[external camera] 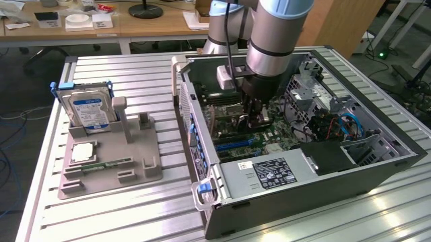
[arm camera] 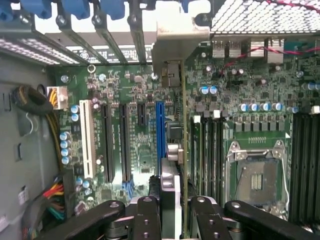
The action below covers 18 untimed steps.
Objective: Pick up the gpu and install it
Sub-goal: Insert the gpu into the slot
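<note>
Inside the open computer case (external camera: pixel 296 166) on the slatted table (external camera: pixel 121 212), one robot arm reaches down over the motherboard (external camera: pixel 243 138), and its hand (arm camera: pixel 175 202) is closed on the gpu (arm camera: pixel 183 150), which it holds edge-on between two dark fingers (arm camera: pixel 148 220). From the wrist view the card appears as a thin upright board seen along its edge, with its pale metal bracket (arm camera: pixel 180 47) at the far end by the case's rear slot openings; the card's face cannot be made out. It stands just beside one blue expansion slot (arm camera: pixel 160 135), and whether its lower edge touches the board is hidden by the hand. In the exterior view the arm's lower body covers the card almost wholly. Counted on the board: two long black slots and one white slot beside the blue one, and one bare processor socket (arm camera: pixel 257 175). On the exterior view's left, one grey parts holder (external camera: pixel 111 161) carries one hard drive (external camera: pixel 91 111) standing upright with a blue-white label, and one slim memory stick (external camera: pixel 101 165) standing on its long edge.
</note>
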{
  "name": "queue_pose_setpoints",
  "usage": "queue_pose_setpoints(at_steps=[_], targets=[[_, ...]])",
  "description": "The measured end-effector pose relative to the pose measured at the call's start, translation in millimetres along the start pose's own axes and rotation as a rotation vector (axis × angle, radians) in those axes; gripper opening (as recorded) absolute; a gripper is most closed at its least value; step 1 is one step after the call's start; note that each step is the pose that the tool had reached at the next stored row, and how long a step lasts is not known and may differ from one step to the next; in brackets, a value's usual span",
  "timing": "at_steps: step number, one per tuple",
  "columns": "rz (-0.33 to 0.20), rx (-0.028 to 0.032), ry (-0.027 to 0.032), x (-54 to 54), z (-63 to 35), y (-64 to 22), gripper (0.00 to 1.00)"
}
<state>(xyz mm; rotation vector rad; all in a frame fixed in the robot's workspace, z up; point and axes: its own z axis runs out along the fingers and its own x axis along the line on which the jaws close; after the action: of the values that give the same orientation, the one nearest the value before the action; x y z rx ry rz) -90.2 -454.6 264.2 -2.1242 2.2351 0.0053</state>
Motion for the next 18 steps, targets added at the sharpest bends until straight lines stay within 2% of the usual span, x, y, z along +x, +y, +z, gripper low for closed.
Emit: queue_pose_setpoints(at_steps=[18], targets=[[0.0, 0.0, 0.0, 7.0, 11.8, 4.5, 0.28]])
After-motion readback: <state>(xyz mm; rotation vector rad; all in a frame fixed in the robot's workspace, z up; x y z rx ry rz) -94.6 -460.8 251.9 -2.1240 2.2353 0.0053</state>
